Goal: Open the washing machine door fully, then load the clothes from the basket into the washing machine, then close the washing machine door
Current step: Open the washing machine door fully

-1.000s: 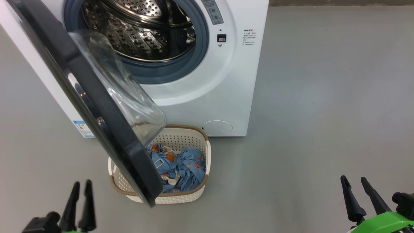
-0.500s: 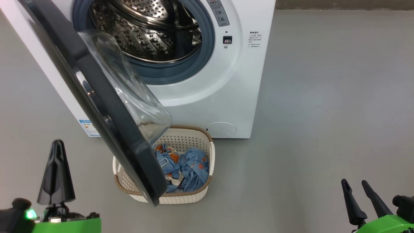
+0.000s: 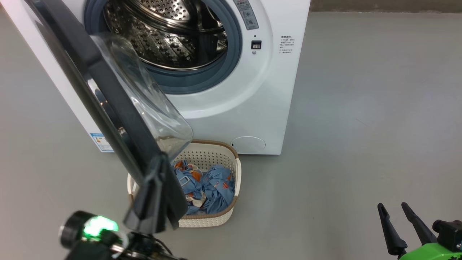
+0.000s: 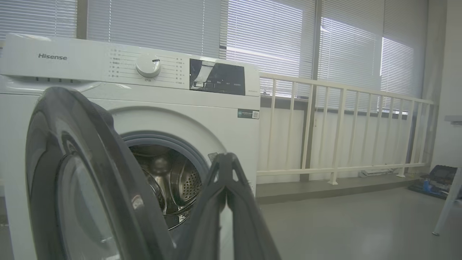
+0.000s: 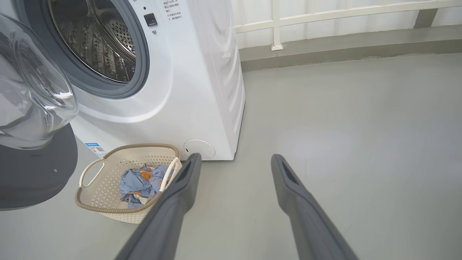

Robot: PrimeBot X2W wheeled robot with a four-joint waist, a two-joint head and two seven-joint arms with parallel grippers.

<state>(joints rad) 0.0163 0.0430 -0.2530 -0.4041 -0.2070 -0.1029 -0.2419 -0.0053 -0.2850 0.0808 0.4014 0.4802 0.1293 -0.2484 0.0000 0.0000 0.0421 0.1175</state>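
The white washing machine (image 3: pixel 252 108) (image 4: pixel 216 122) (image 5: pixel 202 90) stands with its steel drum exposed. The washing machine door (image 3: pixel 108 94) (image 4: pixel 90 144) (image 5: pixel 32 169) hangs partly open, its black rim edge-on to the head view and its glass bowl facing the drum. My left gripper (image 3: pixel 157 162) (image 4: pixel 225 157) is shut with nothing in it. It rises right at the door's free lower edge; whether it touches I cannot tell. The cream basket (image 3: pixel 220 216) (image 5: pixel 90 202) sits on the floor under the door with the light blue clothes (image 3: pixel 213 184) (image 5: pixel 140 182) in it. My right gripper (image 3: pixel 392 206) (image 5: pixel 234 159) is open, low at the right.
A white railing (image 4: pixel 325 126) and windows with blinds run behind and to the right of the machine. A pale table leg (image 4: pixel 445 202) and some gear on the floor (image 4: pixel 433 180) are at the far right. The grey floor (image 3: pixel 361 126) right of the machine is open.
My left gripper has shut and swung right and up from the lower left to the door's free edge. The head view has shifted slightly. The right gripper has stayed put.
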